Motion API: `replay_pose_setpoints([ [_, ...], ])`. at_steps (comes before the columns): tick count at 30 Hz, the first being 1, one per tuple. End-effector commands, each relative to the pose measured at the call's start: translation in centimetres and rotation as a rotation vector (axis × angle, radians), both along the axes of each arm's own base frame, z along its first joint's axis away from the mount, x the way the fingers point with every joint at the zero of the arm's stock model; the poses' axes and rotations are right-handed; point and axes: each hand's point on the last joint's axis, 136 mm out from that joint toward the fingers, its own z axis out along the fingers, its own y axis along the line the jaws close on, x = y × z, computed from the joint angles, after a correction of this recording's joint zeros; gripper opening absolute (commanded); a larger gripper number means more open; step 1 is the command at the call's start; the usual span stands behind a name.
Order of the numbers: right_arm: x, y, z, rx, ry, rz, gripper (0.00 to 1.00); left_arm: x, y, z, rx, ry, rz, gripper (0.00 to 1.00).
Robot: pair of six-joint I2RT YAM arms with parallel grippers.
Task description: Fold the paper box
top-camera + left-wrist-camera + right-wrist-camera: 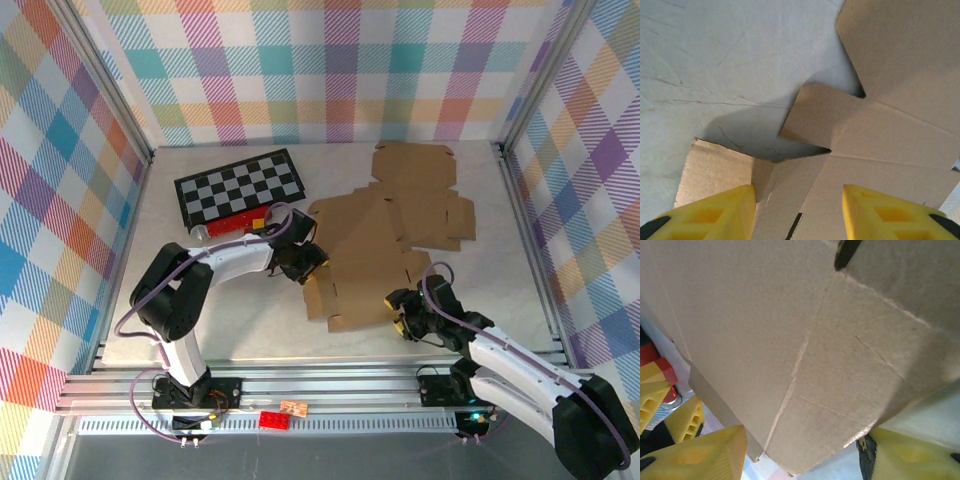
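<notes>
Paper box (365, 255): a flat cut sheet in the middle of the table (230, 330), not yet folded.
Left gripper (300, 262): at the sheet's left edge, fingers (715, 215) spread above a side flap (815, 115); I judge it stands there to catch this flap.
Right gripper (403, 312): at the near right edge, fingers (695, 455) spread with a panel corner (810, 440) between them, not pinched as far as I see.
Reason for both sides: I think one arm steadies while the other folds.
Risk: thin cardboard may slide on the smooth table.
</notes>
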Motion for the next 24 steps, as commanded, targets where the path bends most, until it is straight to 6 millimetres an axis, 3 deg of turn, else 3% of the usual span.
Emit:
replay_pose_setpoints([
  [1,0.4,-0.2,-0.7,-0.001,-0.037,-0.042,0.59,-0.7,0.2,-0.9,0.014,0.041,-0.072,0.48],
  [12,1.8,0.0,-1.0,-0.017,-0.143,-0.06,0.55,-0.7,0.4,-1.6,0.03,0.072,-0.103,0.45],
  [24,5.0,1.2,3.5,0.04,-0.317,-0.115,0.44,-0.9,0.5,-1.8,0.042,0.084,-0.123,0.43],
])
